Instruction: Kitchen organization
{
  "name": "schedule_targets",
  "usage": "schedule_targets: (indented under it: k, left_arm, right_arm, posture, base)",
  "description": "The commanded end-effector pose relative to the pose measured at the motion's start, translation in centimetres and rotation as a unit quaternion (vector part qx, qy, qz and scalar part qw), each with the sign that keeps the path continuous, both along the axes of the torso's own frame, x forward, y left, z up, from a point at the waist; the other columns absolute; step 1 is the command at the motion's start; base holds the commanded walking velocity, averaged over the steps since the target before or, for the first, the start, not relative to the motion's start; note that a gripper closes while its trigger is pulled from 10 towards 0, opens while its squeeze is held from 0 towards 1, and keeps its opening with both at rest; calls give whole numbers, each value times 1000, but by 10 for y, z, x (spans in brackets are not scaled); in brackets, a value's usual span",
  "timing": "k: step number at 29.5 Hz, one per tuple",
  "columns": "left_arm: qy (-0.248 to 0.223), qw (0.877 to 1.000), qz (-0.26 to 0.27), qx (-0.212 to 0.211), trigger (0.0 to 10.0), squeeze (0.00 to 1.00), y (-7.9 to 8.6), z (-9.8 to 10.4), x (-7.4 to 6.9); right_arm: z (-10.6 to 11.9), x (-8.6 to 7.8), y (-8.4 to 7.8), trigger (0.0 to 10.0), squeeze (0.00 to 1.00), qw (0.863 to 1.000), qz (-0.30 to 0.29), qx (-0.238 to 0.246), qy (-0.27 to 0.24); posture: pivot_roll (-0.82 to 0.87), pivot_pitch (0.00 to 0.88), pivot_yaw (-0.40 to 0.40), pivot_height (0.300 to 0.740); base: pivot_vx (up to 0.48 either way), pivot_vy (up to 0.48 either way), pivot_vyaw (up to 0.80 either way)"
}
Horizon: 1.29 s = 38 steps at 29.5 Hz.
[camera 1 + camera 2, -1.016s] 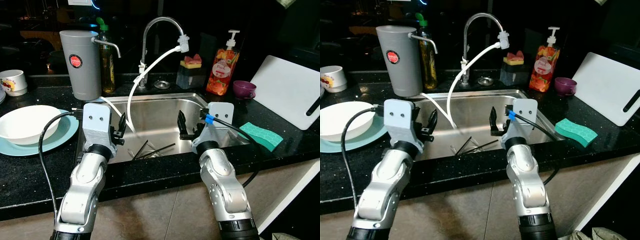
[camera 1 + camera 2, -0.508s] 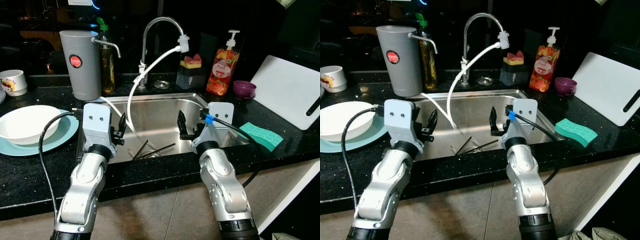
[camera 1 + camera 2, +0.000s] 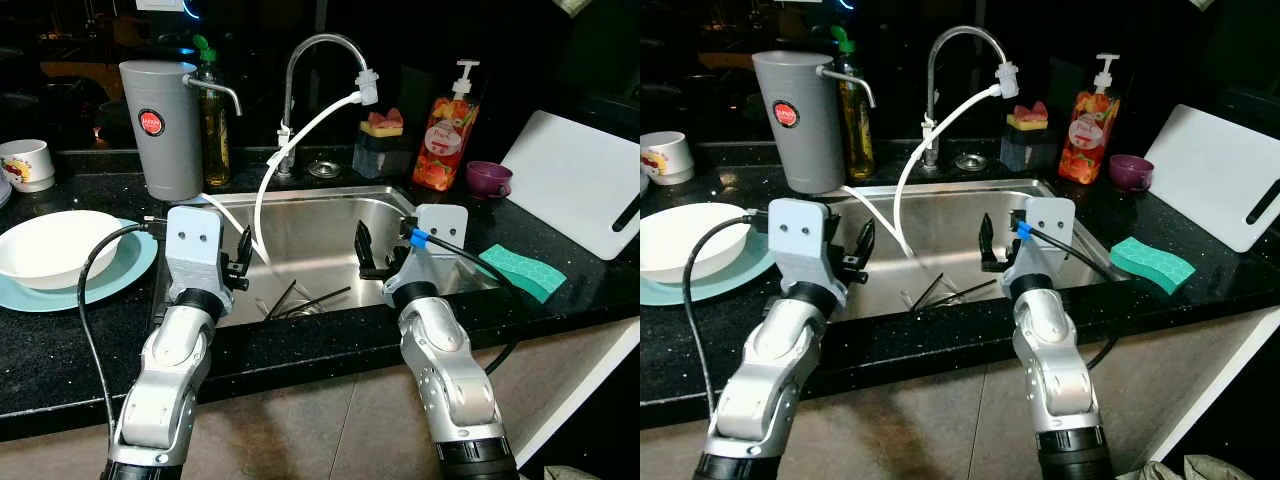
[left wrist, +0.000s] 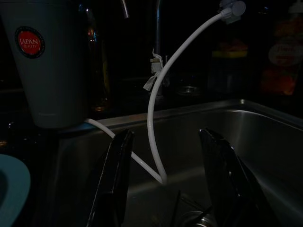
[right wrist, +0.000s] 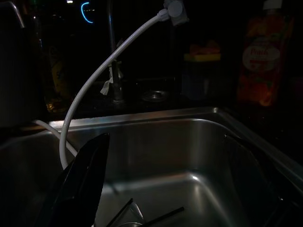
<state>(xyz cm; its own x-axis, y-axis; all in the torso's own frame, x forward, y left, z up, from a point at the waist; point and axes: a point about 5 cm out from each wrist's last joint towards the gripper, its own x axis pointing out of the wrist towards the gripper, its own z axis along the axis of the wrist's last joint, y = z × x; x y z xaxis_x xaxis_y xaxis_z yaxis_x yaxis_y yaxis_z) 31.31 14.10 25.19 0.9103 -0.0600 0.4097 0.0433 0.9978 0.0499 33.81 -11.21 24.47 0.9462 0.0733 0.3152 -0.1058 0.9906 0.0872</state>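
Over the steel sink (image 3: 330, 215): left gripper (image 3: 242, 262) and right gripper (image 3: 372, 255), jaws open, empty. Dark chopsticks (image 3: 300, 300) lie on the basin floor by the drain. Likely light, stiff, slippery when wet; best pinched mid-length, one pair together.

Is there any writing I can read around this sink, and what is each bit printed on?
"JAPAN": on the red round badge of the grey water filter jug; the smaller line under it is too blurred.
"Peach": on the label of the orange pump soap bottle; its finer print is unreadable.
The white mug carries a coloured pattern, too small to read.
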Motion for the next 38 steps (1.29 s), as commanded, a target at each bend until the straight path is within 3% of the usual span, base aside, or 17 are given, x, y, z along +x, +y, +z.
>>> schedule_targets:
  k: [1, 16, 22, 25, 29, 33, 38]
  left_arm:
    - [3, 1000, -2, 4, 10000, 0, -3, -1, 2]
    - [7, 1000, 0, 6, 10000, 0, -1, -5, 1]
    - [40, 998, 42, 14, 10000, 0, 25, -24, -10]
    - [42, 998, 46, 16, 10000, 0, 28, -25, -11]
    - [47, 995, 78, 28, 10000, 0, 47, -26, -17]
    - [47, 994, 97, 34, 10000, 0, 57, -26, -23]
    - [47, 993, 99, 36, 10000, 0, 57, -26, -26]
  right_arm:
    - [2, 0, -1, 10000, 0, 1000, 0, 2, -5]
    - [1, 0, -1, 10000, 0, 1000, 1, 0, -3]
    - [-5, -5, -7, 10000, 0, 1000, -6, -4, 9]
    - [-7, -6, -8, 10000, 0, 1000, -8, -5, 12]
    - [-15, -9, -13, 10000, 0, 1000, -17, -7, 25]
    - [-27, -9, -15, 10000, 0, 999, -17, -10, 44]
    - [-29, -9, -14, 10000, 0, 999, -14, -9, 48]
  posture:
    - [151, 61, -72, 740]
    - [144, 56, -74, 740]
    - [112, 63, -75, 740]
    - [110, 66, -75, 740]
    - [108, 71, -75, 740]
    - [127, 76, -82, 740]
    - [144, 80, -81, 740]
  base:
    - [0, 0, 0]
    - [0, 0, 0]
    - [0, 0, 0]
    - [0, 0, 0]
    - [0, 0, 0]
    - [0, 0, 0]
    - [0, 0, 0]
